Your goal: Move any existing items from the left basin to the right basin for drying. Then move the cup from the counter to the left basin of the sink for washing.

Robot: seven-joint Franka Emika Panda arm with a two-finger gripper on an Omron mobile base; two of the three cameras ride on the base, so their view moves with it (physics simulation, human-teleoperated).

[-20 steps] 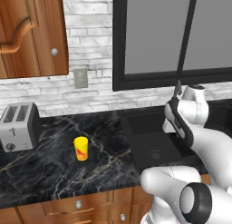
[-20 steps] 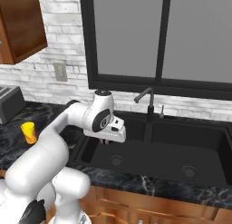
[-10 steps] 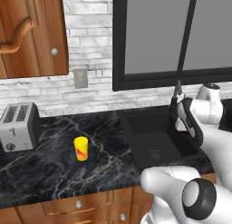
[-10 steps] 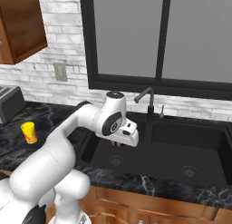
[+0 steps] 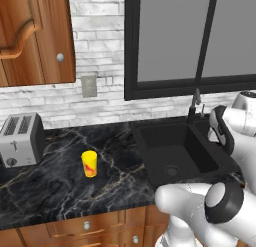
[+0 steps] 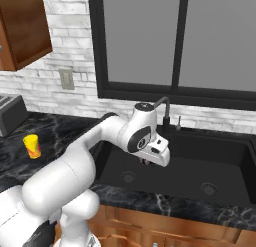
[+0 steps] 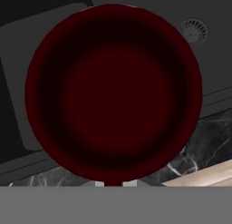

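Gripper [image 6: 150,161] closed on the dark red bowl [image 7: 113,91], held above the sink divider. Right basin [image 6: 220,166] lies to its right; left basin [image 6: 122,166] is below-left

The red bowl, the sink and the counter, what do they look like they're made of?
Red bowl: smooth dark red with soft shading and no sharp highlights, perhaps glazed ceramic or plastic; I can't tell which. Sink: matte black with no shine, possibly composite or coated metal. Counter: black marble look, with white and golden veins and a slight polish.
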